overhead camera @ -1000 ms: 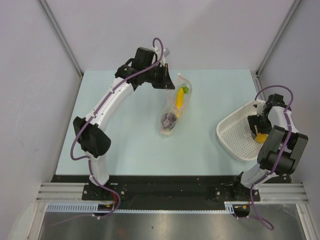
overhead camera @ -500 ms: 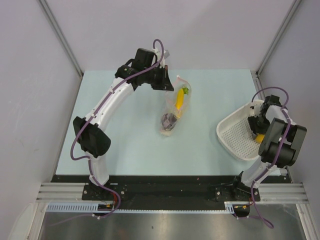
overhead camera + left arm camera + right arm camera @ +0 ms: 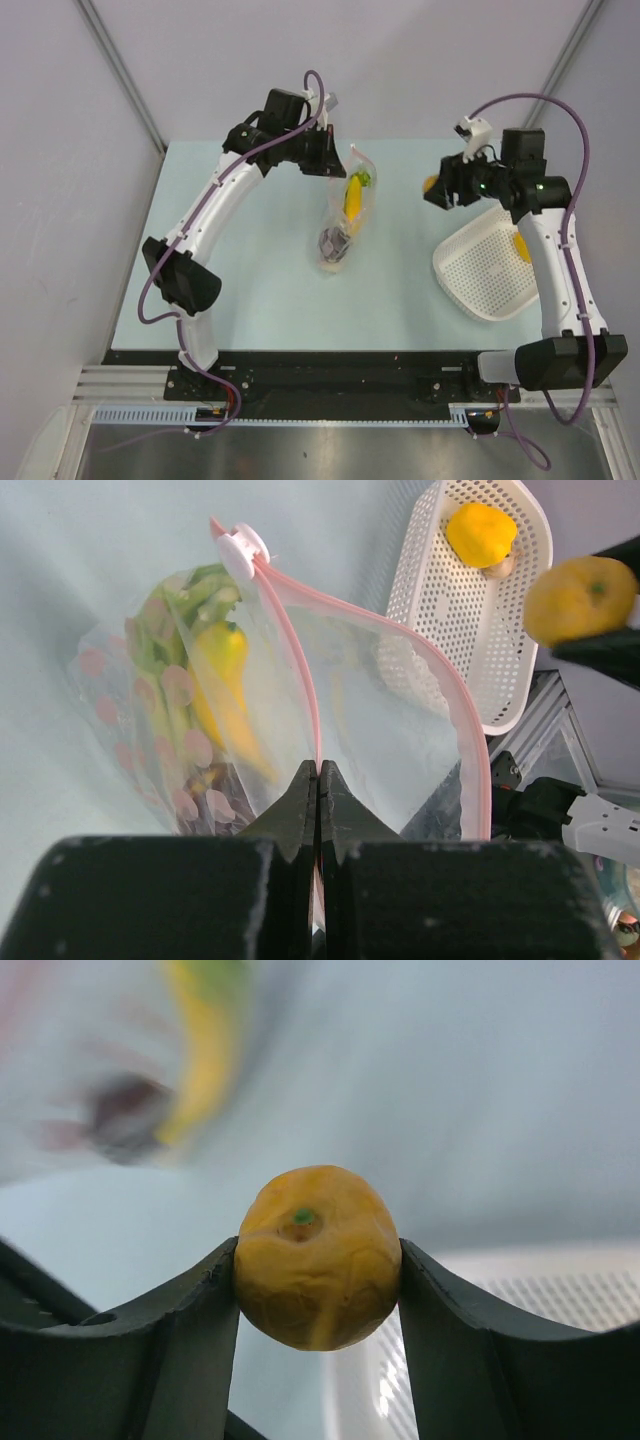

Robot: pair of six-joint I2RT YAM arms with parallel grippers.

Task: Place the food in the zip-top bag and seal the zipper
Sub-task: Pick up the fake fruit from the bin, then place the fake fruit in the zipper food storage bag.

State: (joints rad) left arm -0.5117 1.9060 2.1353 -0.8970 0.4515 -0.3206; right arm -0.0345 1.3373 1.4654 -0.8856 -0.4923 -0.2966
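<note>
Top view: the zip-top bag (image 3: 343, 225) lies near the middle of the counter (image 3: 230, 260), mouth toward 12 o'clock, closed end toward 6 o'clock. Through the plastic we see the banana (image 3: 354, 195), the leek (image 3: 368, 179) at the 12 o'clock end, and the dark red-purple fruit (image 3: 334, 240) at the 6 o'clock end.

Left wrist view: the left hand (image 3: 318, 780) has its fingers pressed together on one side of the zipper (image 3: 317, 745). The other side bows away, so the mouth gapes. A white slider (image 3: 240, 546) sits at the far end of the strip.

The right hand (image 3: 317, 1255) is clamped on the small orange-yellow fruit (image 3: 315, 1280) and holds it above the counter, at about 3 o'clock from the bag's mouth and apart from it.

The white basket (image 3: 470, 285) sits at the counter's 3 o'clock edge. One yellow piece (image 3: 522, 246) lies in it.
</note>
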